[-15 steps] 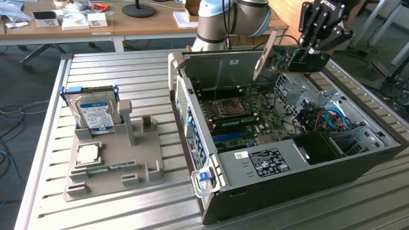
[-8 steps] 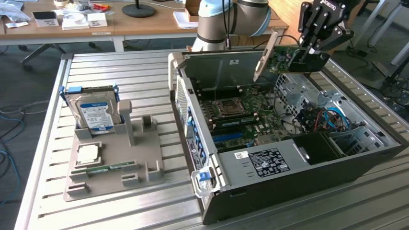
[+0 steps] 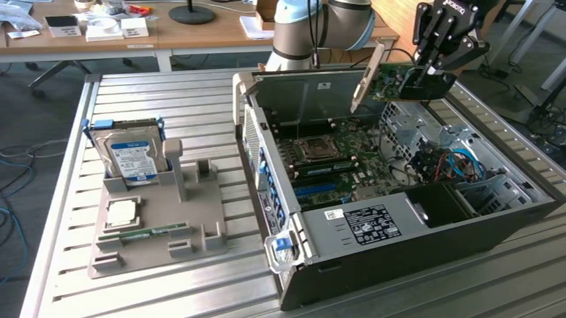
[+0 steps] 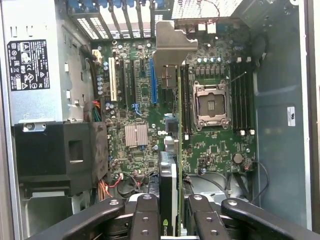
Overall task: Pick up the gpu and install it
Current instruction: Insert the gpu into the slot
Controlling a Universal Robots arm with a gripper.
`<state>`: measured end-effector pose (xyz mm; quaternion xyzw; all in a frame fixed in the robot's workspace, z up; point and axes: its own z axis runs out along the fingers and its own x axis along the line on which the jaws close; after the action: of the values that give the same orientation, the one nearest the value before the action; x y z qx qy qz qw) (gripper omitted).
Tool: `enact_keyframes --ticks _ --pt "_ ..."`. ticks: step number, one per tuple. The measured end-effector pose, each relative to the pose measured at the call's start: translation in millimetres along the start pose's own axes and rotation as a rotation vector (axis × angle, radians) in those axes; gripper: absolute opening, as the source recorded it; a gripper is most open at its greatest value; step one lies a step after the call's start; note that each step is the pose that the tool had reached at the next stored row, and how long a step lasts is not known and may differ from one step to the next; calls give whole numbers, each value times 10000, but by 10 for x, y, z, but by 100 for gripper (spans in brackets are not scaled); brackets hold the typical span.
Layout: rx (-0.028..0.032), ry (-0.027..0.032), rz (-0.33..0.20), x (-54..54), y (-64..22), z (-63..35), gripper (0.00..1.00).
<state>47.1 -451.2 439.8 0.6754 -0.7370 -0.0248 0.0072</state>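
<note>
My gripper is shut on the gpu and holds it in the air above the back of the open computer case. The green board stands on edge, its silver end bracket pointing down toward the case. In the wrist view the gpu runs edge-on from between my fingers, and its bracket hangs over the motherboard. A blue slot lies just beside the card's line. The card is apart from the board.
The case lies open on a slatted metal table, with an empty CPU socket and a black shroud inside. At the exterior view's left a grey holder carries a hard drive, a processor and a memory stick.
</note>
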Motion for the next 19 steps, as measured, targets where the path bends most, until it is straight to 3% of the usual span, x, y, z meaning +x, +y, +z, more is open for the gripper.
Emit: enact_keyframes --ticks 13,15,19 --pt "-13 34 -750 0 4 4 27" --pt "83 31 -774 2 21 9 27" --pt "418 15 -803 6 62 23 27"
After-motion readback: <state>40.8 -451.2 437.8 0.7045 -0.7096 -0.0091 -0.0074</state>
